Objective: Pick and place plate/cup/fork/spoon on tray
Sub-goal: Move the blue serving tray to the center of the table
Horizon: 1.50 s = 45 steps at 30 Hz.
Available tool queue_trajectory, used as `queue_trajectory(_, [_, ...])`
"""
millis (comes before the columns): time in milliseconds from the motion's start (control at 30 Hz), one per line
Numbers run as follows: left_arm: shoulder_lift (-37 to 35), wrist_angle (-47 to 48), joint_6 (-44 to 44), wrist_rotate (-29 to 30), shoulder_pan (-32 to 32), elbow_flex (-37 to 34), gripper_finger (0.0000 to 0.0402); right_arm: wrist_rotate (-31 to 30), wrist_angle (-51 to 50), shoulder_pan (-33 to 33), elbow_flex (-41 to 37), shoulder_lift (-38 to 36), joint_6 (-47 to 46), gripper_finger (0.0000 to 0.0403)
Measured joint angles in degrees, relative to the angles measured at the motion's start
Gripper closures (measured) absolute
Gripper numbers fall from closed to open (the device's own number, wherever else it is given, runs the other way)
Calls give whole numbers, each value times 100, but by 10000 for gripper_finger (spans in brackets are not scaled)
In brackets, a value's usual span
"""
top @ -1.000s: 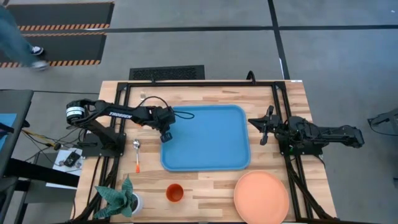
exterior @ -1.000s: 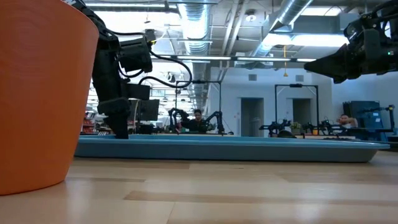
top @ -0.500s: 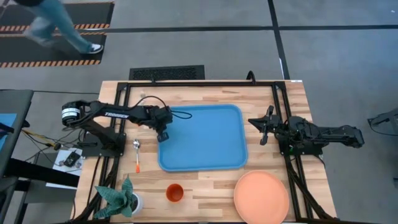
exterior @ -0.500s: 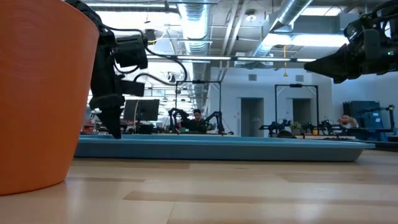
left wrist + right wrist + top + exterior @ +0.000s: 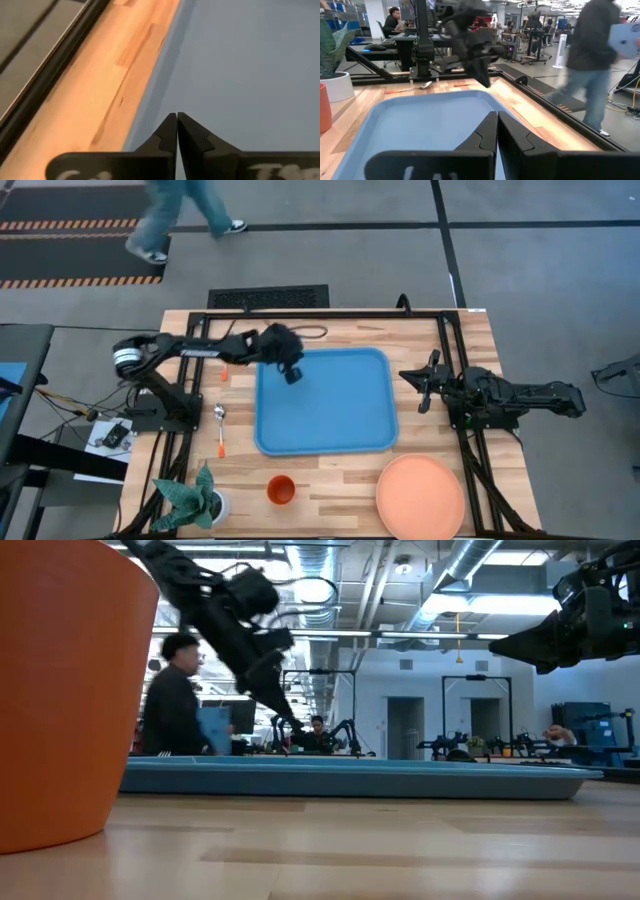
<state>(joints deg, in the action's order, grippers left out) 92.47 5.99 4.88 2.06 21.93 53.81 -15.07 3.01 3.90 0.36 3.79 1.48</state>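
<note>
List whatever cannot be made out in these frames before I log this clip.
1. Small orange-handled fork: in the high view, only a thin orange sliver shows beside the dark left arm, and the tines are too small to tell.
2. Small round orange cup: in the low view, it is cut off by the left and top edges and hides whatever lies behind it.
3. Left hand: in the high view, it is motion-blurred, so the fingers are unreadable there.
4. Person: in the right wrist view, blurred.
</note>
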Motion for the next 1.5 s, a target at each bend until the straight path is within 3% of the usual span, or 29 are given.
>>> queue_trajectory(133, [400, 68, 168, -312, -61, 469, 402, 2, 0, -1, 0, 0, 0, 365])
queue_trajectory(400, [121, -303, 90, -585, -76, -8, 402, 3, 0, -2, 0, 0, 0, 365])
queue_trajectory(667, [-749, -670, -12, -554, 227, -1084, 402, 0, 30, -2, 0, 0, 17, 365])
queue_trajectory(833, [-1395, -1509, -372, -880, 528, -2003, 402, -7, 694, -1, 0, -11, 269, 365])
queue_trajectory(1000, [-1873, -1550, -403, -969, 602, -2422, 401, -7, 1264, 107, 66, 73, -23, 367])
queue_trajectory(1200, [-2044, -1565, -499, -980, 597, -2510, 402, -127, 36, 526, 461, 1081, -897, 393])
queue_trajectory(1500, [-2007, -1732, -496, -1082, 595, -2510, 402, 208, -972, 879, 1348, 3509, -1670, 398])
